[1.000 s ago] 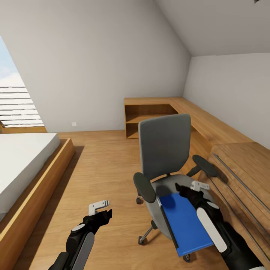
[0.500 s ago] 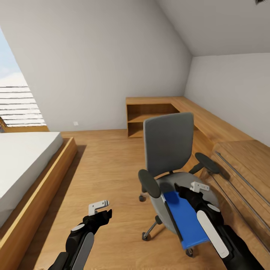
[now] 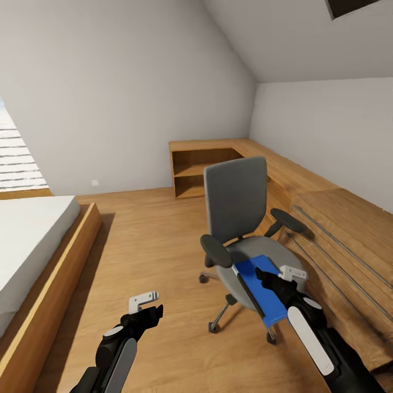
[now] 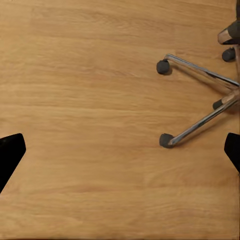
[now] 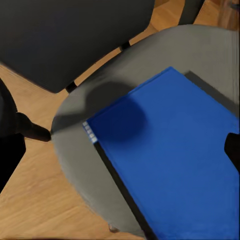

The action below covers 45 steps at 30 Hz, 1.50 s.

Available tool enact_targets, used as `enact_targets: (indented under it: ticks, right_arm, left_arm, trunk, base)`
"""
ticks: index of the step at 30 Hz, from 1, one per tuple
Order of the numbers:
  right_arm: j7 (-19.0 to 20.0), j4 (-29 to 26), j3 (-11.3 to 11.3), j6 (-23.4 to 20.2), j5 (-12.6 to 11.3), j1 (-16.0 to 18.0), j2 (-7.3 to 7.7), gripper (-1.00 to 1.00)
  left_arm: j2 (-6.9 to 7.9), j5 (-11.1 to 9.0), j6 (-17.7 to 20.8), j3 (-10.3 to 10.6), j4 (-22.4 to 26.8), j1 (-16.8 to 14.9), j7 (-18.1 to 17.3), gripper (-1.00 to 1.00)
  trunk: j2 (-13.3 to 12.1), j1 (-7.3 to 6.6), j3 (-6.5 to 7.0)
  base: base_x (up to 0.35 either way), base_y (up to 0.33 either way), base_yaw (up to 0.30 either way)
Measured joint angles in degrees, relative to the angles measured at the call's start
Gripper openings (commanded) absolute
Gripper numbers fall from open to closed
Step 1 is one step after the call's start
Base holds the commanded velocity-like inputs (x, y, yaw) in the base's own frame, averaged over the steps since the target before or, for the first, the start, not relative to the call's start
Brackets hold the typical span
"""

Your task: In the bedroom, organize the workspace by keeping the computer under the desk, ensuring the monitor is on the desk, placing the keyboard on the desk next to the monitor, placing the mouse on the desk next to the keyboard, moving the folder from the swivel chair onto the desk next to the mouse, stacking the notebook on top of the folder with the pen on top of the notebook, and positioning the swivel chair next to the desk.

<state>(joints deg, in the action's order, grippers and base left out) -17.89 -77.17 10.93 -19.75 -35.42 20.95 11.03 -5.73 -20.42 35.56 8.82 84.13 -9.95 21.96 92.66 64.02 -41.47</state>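
Both claws show in the head view. Low at the left, the left gripper (image 3: 146, 303) hangs over bare wooden floor (image 3: 153, 245) with nothing between its black fingers; how wide it is spread cannot be told from this angle. At the right, the right gripper (image 3: 284, 275) hovers just above the blue folder (image 3: 259, 286), which lies flat on the grey seat of the swivel chair (image 3: 236, 202) and overhangs the seat's front edge. Whether the fingers touch the cover cannot be told. The chair has a tall grey back, dark rounded armrests and a metal star base on castors. Behind it a low wooden shelf unit (image 3: 199, 169) runs into the corner and along the right wall. A bed (image 3: 33, 240) with a white mattress in a wooden frame stands at the left. No writing can be read anywhere.

From the left wrist, the two dark fingertips (image 4: 11, 152) stand far apart at the picture's edges, spread wide and empty, over plank flooring. Chrome chair legs (image 4: 200, 122) with small dark castors lie near.

From the right wrist, the fingertips (image 5: 232, 147) are likewise wide apart, gripping nothing. Below them lies the folder (image 5: 170, 160), smooth blue with a black spine, on the rounded grey fabric seat (image 5: 75, 145), with a round shadow on its cover. One dark armrest (image 5: 70, 35) looms close by.
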Motion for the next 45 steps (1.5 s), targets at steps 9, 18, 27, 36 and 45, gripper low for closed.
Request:
enact_targets:
  ticks: [9, 18, 27, 36, 45]
  right_arm:
    - [0.0, 0.2, -0.4, 0.0, -0.1, 0.0, -0.02, 1.00]
    - [0.2, 2.2, -3.1, 0.0, -4.5, 0.0, 0.11, 1.00]
    - [9.5, 9.8, -9.1, -0.4, -16.2, 0.0, 0.44, 1.00]
    - [20.8, 16.5, -12.1, -0.6, -21.4, 0.0, 1.34, 1.00]
    - [24.2, 18.5, -12.3, -0.7, -23.2, 0.0, 1.76, 1.00]
  left_arm:
    - [0.01, 0.0, 0.2, 0.0, 0.0, 0.0, 0.0, 1.00]
    - [-0.16, -0.1, 0.1, 0.2, 2.5, 0.0, 0.2, 1.00]
    - [-0.17, -0.1, 0.1, 0.2, 2.5, 0.0, 0.3, 1.00]
    - [-0.16, 0.0, 0.1, 0.2, 2.5, 0.0, 0.3, 1.00]
    - [-0.16, 0.0, 0.1, 0.2, 2.6, 0.0, 0.3, 1.00]
  trunk:
    - [0.0, -0.02, 0.01]
    - [0.8, 0.41, -0.11]
    - [4.4, 2.39, -1.39]
    - [8.0, 4.37, -2.74]
    - [11.6, 6.34, -4.33]
  base:
    - [-0.093, 0.140, -0.030]
    - [-0.001, 0.001, -0.186]
    - [0.000, 0.000, -0.267]
    - [0.000, 0.000, -0.223]
    - [0.000, 0.000, -0.019]
